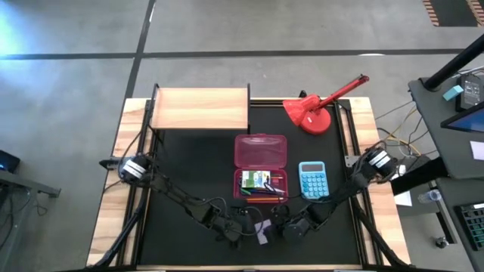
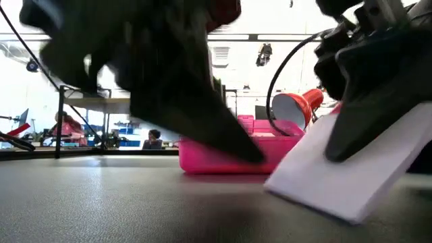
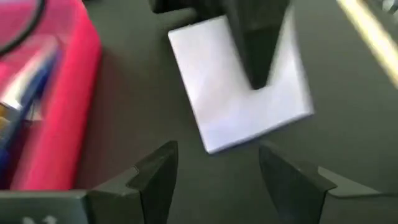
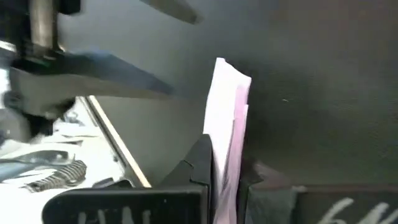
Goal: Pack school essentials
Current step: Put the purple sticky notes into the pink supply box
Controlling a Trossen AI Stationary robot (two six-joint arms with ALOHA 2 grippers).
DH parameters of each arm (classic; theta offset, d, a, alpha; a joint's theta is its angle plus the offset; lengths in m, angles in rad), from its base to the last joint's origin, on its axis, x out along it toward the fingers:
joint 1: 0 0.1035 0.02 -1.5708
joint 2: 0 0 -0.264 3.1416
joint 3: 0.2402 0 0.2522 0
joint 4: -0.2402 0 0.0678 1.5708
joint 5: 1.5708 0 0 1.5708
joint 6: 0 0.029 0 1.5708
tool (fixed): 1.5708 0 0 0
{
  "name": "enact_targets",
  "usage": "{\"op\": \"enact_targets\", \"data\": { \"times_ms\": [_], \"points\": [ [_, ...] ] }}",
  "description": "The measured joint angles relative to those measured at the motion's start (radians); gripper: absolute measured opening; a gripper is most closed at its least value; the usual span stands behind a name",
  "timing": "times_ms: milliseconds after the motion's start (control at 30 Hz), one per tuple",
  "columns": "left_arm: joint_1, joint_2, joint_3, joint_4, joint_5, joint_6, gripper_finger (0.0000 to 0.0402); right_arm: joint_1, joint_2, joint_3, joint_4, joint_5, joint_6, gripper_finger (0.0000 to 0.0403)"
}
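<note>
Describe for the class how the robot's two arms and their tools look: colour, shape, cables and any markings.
Both arms are dark, slim and jointed, each with a round silver-and-black joint housing near the table edge. Black cables trail along the left arm and loop above the right arm. The left tool has two dark, angular, wedge-shaped fingers. The right tool has dark flat fingers, and its body carries pale lettering too blurred to read.

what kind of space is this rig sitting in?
Likely an industrial lab or workshop: polished concrete floor with dark taped lines, a side desk with monitors, and an open hall with racks and a seated person behind the table.
</note>
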Motion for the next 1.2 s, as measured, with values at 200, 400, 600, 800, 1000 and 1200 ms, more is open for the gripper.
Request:
{"op": "enact_targets", "data": {
  "times_ms": [200, 400, 600, 800, 1000, 1200],
  "points": [
    [-0.001, -0.130, -0.010, -0.025, -0.006, 0.003, 0.0208, -0.007, -0.152, 0.002, -0.175, 0.004, -0.051, 0.0009],
    [-0.002, -0.198, -0.013, -0.183, -0.087, 0.002, 0.0208, -0.059, -0.309, 0.004, -0.331, 0.020, -0.155, 0.0009],
    [0.005, -0.234, -0.016, -0.210, -0.104, 0.003, 0.0208, -0.178, -0.445, 0.003, -0.503, 0.005, -0.340, 0.0009],
    [0.016, -0.269, -0.020, -0.311, -0.140, 0.003, 0.0208, -0.281, -0.499, 0.004, -0.636, -0.024, -0.368, 0.0009],
    [0.038, -0.331, -0.022, -0.410, -0.210, 0.001, 0.0208, -0.333, -0.427, 0.004, -0.536, -0.064, -0.442, 0.0009],
    [0.052, -0.430, -0.024, -0.502, -0.234, 0.001, 0.0208, -0.380, -0.348, 0.005, -0.459, -0.067, -0.469, 0.0009]
  ]
}}
